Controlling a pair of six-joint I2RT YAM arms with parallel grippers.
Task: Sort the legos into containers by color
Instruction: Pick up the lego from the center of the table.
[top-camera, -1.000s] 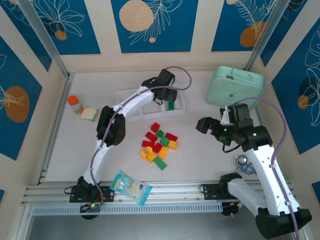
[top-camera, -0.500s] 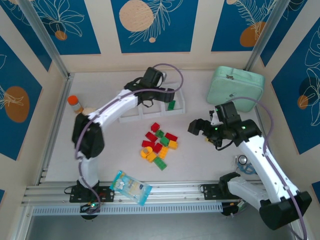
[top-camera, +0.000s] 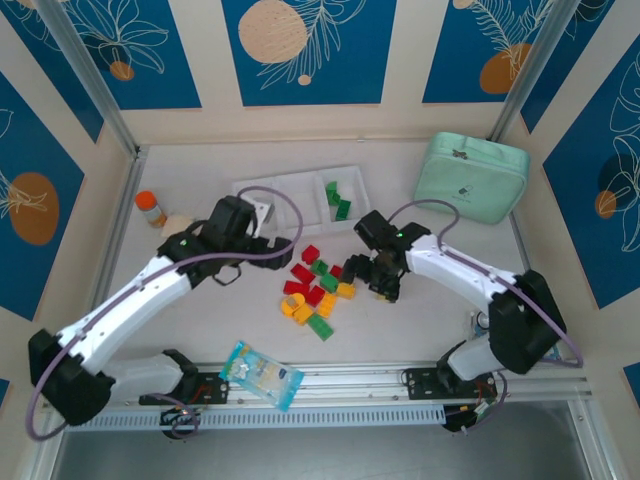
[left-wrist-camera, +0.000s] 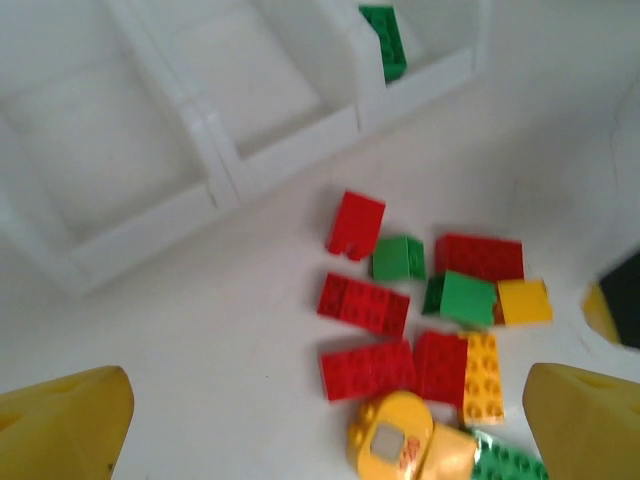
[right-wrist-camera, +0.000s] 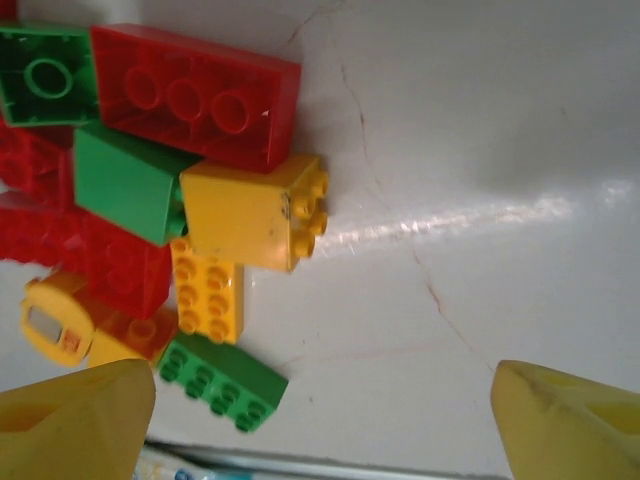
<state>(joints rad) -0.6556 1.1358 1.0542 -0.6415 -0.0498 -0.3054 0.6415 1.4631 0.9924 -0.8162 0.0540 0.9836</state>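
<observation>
Red, green and orange-yellow legos (top-camera: 316, 295); white containers (top-camera: 310, 185); mint-green case (top-camera: 470, 178); blue-white packet (top-camera: 262, 374).

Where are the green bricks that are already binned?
In the top view, the green bricks lie in the right-hand end of the white containers, left of the mint-green case.

No legible text found. Dark mark on the mint-green zippered case (top-camera: 470, 178) is too small to read. Print on the blue-white snack packet (top-camera: 261, 374) is blurred and unreadable.
</observation>
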